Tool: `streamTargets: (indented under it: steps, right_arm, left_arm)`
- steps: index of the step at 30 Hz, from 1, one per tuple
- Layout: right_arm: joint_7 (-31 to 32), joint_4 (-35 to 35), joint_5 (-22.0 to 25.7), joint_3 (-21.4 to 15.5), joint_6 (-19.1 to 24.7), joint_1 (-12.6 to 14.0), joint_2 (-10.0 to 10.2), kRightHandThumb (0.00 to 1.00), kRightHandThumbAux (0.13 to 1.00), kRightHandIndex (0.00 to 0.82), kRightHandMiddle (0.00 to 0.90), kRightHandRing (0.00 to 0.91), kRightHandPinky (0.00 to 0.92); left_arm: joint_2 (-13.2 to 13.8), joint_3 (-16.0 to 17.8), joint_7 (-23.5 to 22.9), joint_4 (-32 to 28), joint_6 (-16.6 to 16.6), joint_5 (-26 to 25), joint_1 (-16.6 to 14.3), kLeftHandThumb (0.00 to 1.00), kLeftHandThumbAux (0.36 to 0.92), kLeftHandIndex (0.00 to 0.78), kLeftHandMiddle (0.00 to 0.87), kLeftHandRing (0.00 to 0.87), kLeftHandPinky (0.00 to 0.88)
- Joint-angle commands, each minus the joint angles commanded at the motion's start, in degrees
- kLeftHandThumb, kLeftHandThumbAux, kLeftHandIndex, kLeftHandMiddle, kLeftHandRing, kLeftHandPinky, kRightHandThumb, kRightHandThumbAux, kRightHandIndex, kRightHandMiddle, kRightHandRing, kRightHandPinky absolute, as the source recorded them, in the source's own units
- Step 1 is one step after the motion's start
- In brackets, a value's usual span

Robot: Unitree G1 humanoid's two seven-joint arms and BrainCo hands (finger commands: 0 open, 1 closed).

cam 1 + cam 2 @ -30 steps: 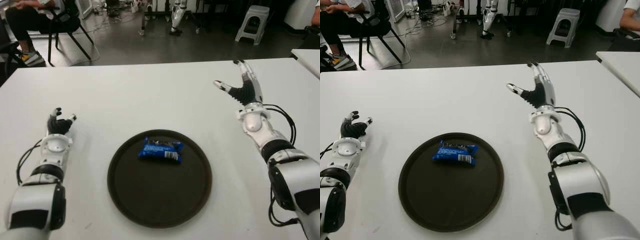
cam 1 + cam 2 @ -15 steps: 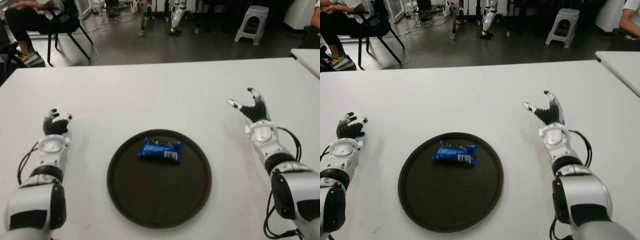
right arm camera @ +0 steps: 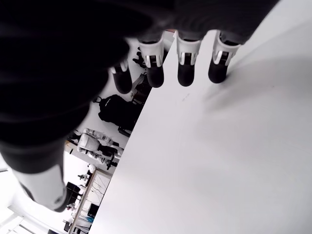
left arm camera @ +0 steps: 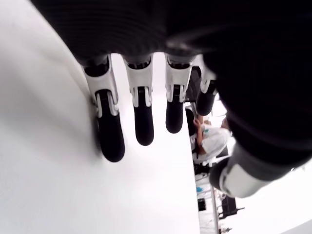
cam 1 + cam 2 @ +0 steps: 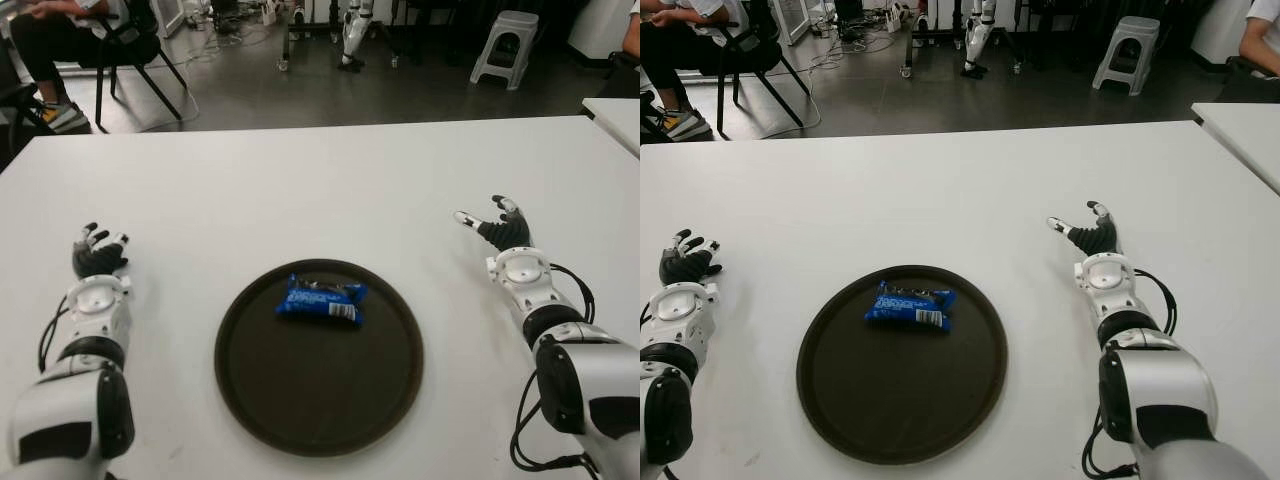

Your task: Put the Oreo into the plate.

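We see the glossy blue Oreo (image 5: 322, 300) pack lying in the round dark plate (image 5: 300, 420) at frame centre on the smooth white worktop (image 5: 300, 190), with our left hand (image 5: 96, 262) and right hand (image 5: 498, 230) both relaxed and empty.

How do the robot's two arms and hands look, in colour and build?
Both arms have glossy white shells with black joint bands. The left hand and right hand have dark palms and black fingers with white segments. A round white wrist housing sits behind each hand. Black cables loop beside each forearm.
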Motion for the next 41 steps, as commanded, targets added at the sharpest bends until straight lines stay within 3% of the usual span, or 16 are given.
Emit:
streamTargets:
  steps: [7, 17, 23, 41]
  right_arm:
    - [1.79, 0.03, 0.09, 0.04, 1.16, -0.16, -0.11, 0.147, 0.636, 0.0, 0.024, 0.035, 0.063]
    - [2.65, 0.08, -0.93, 0.77, 1.91, -0.47, 0.08, 0.184, 0.64, 0.0, 0.032, 0.037, 0.05]
    - [2.47, 0.12, -1.44, 1.14, 2.25, -0.58, 0.22, 0.204, 0.652, 0.0, 0.032, 0.039, 0.056]
    - [3.01, 0.11, -1.09, 1.02, 2.84, -0.77, 0.37, 0.212, 0.65, 0.003, 0.035, 0.037, 0.06]
  left_arm:
    - [0.24, -1.5, 0.05, 0.08, 1.08, 1.51, -0.52, 0.295, 0.715, 0.097, 0.177, 0.201, 0.257]
    - [1.38, -10.58, 0.74, 0.9, 6.71, 10.36, -1.14, 0.327, 0.705, 0.059, 0.154, 0.175, 0.195]
    - [2.04, -14.11, 0.54, 1.05, 7.9, 13.75, -1.14, 0.308, 0.707, 0.052, 0.144, 0.158, 0.162]
    - [2.32, -15.03, 0.52, 1.25, 8.31, 14.32, -1.17, 0.242, 0.72, 0.058, 0.151, 0.174, 0.18]
